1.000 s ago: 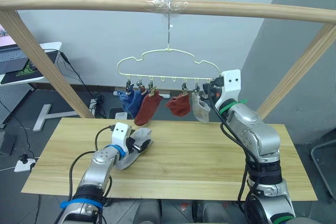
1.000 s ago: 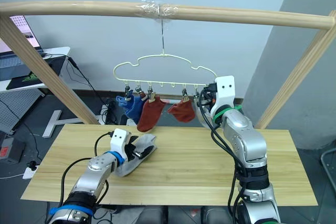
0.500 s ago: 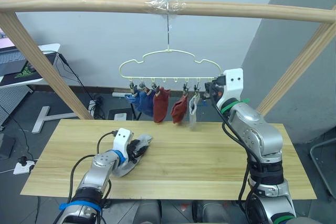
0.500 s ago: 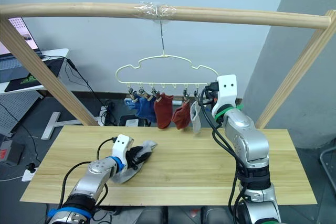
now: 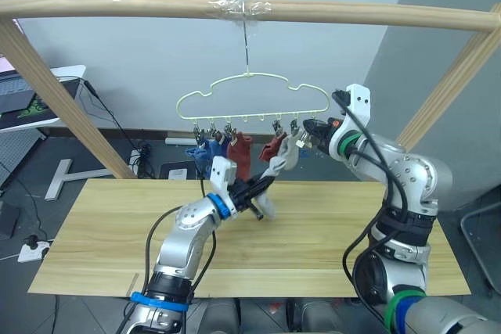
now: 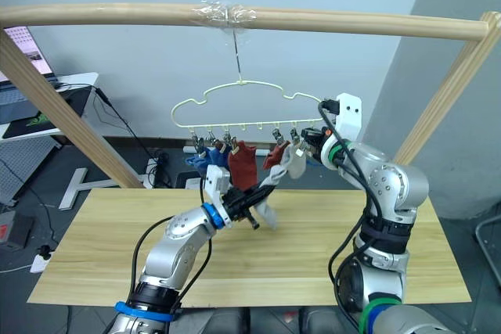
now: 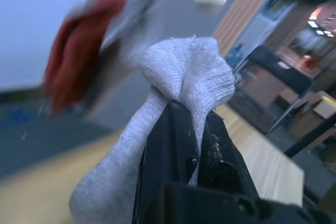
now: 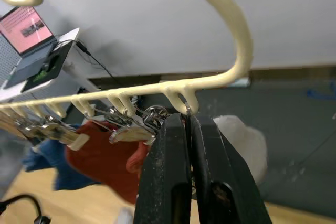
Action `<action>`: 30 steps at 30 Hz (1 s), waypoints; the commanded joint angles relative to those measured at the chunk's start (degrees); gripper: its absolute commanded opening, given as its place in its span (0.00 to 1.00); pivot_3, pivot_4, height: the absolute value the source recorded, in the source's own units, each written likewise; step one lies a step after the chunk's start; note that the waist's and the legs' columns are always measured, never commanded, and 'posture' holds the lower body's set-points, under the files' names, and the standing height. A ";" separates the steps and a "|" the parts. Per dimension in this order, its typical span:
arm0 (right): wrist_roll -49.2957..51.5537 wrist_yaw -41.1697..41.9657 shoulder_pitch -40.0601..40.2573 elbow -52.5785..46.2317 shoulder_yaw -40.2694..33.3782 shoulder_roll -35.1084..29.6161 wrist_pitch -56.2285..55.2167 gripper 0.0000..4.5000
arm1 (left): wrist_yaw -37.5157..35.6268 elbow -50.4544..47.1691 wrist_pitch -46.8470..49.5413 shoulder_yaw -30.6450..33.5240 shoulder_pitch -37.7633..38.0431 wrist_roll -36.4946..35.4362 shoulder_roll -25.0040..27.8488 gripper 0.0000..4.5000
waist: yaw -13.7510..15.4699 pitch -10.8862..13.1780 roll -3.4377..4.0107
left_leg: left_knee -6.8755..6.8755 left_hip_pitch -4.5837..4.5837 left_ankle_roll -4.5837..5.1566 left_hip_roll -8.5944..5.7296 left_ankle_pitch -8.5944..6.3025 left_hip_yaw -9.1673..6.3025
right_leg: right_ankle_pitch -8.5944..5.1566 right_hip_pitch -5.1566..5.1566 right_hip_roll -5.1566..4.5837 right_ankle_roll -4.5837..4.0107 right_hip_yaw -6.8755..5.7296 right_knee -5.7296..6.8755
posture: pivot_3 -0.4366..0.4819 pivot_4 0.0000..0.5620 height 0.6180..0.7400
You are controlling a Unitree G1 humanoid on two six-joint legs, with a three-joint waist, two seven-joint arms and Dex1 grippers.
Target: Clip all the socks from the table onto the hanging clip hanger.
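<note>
Socks: six counted, two blue (image 5: 205, 149), two red (image 5: 240, 154) and one grey (image 5: 286, 159) clipped along the hanger, and a second grey sock (image 5: 264, 201) in the left gripper.
Hanger: one hanger (image 5: 252, 96), hooked on the wooden pole (image 5: 329, 14) above the table's far edge, tilted slightly.
Clips: small metal clips in a row under the hanger's bottom wire; the exact count is hard to read.
Left gripper: left gripper (image 7: 195, 145) raised above the table (image 5: 329, 232), fingers clamped on the grey sock; a bunched fold sticks out past the fingertips and the rest hangs below.
Right gripper: right gripper (image 8: 187, 129) at the hanger's right end, fingers pressed together on the end clip (image 8: 185, 109) under the wire.
</note>
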 commanded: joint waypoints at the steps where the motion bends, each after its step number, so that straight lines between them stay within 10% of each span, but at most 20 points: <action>1: 0.70 -2.89 -5.15 -1.77 -8.07 3.52 8.62 0.00 | 2.16 -4.63 -2.27 -2.18 -3.10 0.65 -2.62 0.00 | 0.00 0.03 0.04 | 0.00 0.00 0.00 0.00 0.00 -0.01 | 0.00 0.00 0.00 0.00 -0.01 0.00 | 0.59 0.28 1.00; 30: 17.71 -21.00 -8.89 0.05 -17.13 8.49 10.01 0.00 | 2.85 4.24 -10.70 -6.44 -8.78 7.96 -1.02 0.00 | -0.62 0.19 0.20 | 0.00 -0.12 0.01 -0.09 0.00 -0.02 | -0.14 -0.02 0.00 0.22 0.00 -0.11 | 0.56 0.29 1.00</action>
